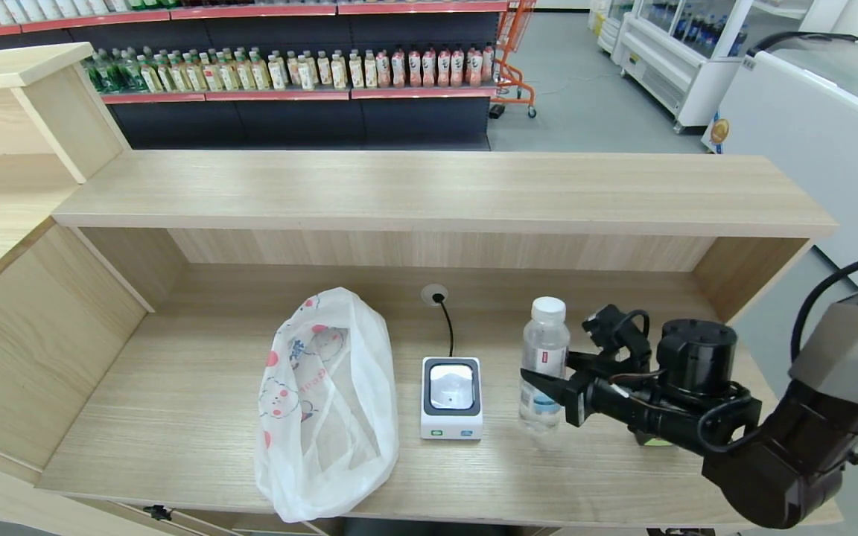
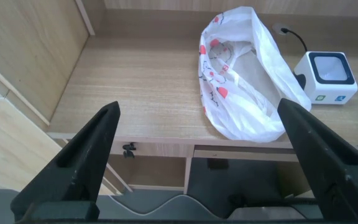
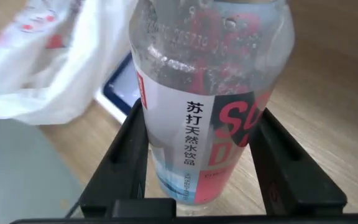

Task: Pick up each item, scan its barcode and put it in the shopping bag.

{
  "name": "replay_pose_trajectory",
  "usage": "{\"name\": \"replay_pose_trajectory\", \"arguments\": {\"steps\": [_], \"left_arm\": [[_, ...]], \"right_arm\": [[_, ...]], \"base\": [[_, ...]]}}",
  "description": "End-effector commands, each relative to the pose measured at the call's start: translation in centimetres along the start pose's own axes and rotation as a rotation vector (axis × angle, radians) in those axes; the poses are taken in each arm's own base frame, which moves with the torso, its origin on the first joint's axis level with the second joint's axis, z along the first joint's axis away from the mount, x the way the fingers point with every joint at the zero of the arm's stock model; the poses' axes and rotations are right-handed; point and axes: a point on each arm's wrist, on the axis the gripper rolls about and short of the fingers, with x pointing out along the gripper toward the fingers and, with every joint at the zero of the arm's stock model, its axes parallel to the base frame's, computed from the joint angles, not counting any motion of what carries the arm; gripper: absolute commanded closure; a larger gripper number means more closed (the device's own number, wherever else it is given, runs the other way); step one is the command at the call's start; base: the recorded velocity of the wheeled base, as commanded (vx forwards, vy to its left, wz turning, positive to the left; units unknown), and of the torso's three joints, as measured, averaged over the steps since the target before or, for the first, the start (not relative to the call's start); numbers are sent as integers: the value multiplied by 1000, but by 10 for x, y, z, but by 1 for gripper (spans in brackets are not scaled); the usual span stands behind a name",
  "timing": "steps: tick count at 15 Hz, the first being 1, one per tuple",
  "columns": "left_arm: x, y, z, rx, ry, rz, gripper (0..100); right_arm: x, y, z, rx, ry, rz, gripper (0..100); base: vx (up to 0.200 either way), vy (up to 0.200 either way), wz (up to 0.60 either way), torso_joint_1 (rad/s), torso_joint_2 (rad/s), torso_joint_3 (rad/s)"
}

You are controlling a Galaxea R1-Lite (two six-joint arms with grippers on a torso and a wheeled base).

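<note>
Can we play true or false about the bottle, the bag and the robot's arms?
1. The water bottle is held upright over the counter. True.
2. The bottle is already inside the shopping bag. False: it is outside the bag, on the far side of the scanner from it.
3. The right tool has the bottle between its fingers. True.
4. The left tool is holding the bag. False: it is open with nothing in it.
5. The bottle's cap is red. False: the cap is white.
</note>
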Motion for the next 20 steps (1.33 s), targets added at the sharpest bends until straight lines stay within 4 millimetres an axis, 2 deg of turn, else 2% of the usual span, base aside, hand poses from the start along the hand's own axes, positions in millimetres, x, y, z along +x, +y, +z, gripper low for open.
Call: {"name": "replay_pose_trajectory", "arguments": {"steps": [1, 3, 6, 11, 20], "left_arm": [[0, 0, 0, 0, 0, 0, 0], [0, 0, 0, 0, 0, 0, 0], [0, 0, 0, 0, 0, 0, 0], [0, 0, 0, 0, 0, 0, 0], [0, 0, 0, 0, 0, 0, 0]], "right_arm": [[-36, -10, 40, -4, -119, 121, 100], [-62, -11, 58, 34, -137, 276, 100], [-83, 1, 72, 79, -127, 443, 100], [-85, 9, 76, 120, -119, 569, 100], [-78, 35, 81, 105, -113, 707, 100]], "base": [[0, 0, 0, 0, 0, 0], [0, 0, 0, 0, 0, 0], [0, 0, 0, 0, 0, 0], [0, 0, 0, 0, 0, 0], [0, 0, 0, 0, 0, 0]]}}
